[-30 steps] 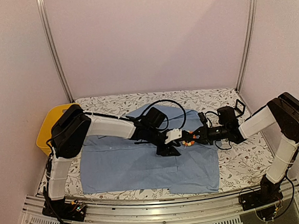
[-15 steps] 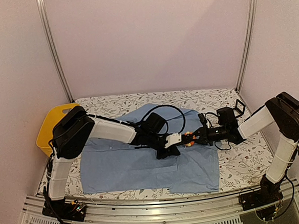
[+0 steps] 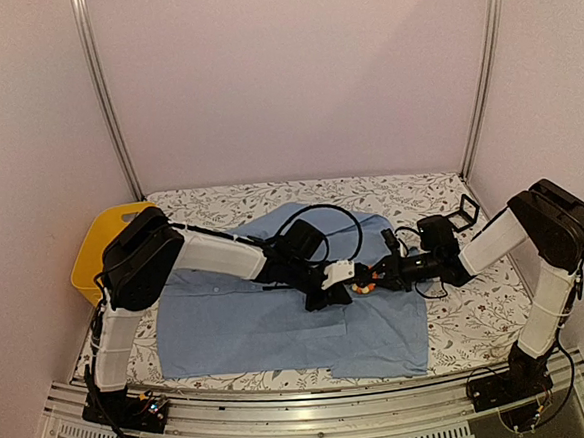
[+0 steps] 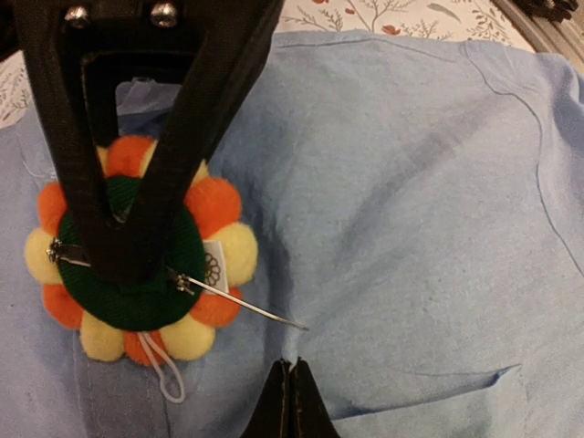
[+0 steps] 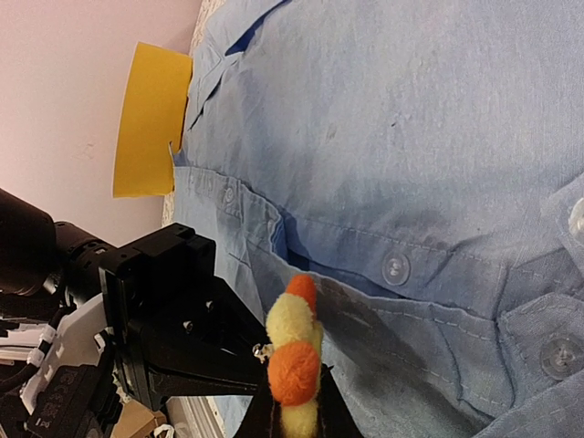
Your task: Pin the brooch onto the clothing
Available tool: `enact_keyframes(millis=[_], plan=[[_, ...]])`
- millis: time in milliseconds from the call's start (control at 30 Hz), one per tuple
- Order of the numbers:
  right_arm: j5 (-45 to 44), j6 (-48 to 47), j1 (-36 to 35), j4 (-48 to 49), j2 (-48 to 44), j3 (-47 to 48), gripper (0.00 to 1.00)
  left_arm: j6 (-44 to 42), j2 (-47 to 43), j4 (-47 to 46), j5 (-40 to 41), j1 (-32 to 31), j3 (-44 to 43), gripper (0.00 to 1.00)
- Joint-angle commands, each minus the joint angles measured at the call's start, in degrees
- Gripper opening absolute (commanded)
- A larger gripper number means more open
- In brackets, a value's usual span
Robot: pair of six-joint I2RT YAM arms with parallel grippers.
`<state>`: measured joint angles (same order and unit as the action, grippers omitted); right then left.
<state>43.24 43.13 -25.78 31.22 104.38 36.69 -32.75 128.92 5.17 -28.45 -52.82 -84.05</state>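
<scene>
The light blue shirt (image 3: pixel 229 324) lies flat on the flowered tablecloth. My right gripper (image 3: pixel 369 280) is shut on the flower brooch (image 3: pixel 361 285) and holds it edge-on over the shirt's button placket in the right wrist view (image 5: pixel 294 360). In the left wrist view the brooch's green back (image 4: pixel 137 274) faces the camera. Its pin (image 4: pixel 251 307) is open, and the tip points at a raised fold of the shirt (image 4: pixel 411 182). My left gripper (image 4: pixel 290 397) is shut on that fold, just below the pin tip. It also shows in the top view (image 3: pixel 327 295).
A yellow basket (image 3: pixel 92 251) stands at the table's left edge and shows in the right wrist view (image 5: pixel 151 119). A black cable (image 3: pixel 323 209) loops above the left wrist. White shirt buttons (image 5: pixel 395 267) lie to the right of the brooch.
My right gripper has barely moved the brooch, which stays close to the left gripper. The left gripper has shifted slightly and stays on the shirt.
</scene>
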Motion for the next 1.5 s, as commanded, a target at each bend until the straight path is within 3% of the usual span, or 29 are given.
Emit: enact_keyframes(millis=[0,1467], plan=[[0.6,0.7,-0.5,1.6,1.1,-0.2,0.0,0.6,-1.8,0.4,-1.2,-0.6,-1.5,0.0],[-2.1,-5.5,0.2,-9.0,-0.8,4.6,0.0,-0.8,-1.9,0.9,-0.8,-1.1,-1.2,0.0]])
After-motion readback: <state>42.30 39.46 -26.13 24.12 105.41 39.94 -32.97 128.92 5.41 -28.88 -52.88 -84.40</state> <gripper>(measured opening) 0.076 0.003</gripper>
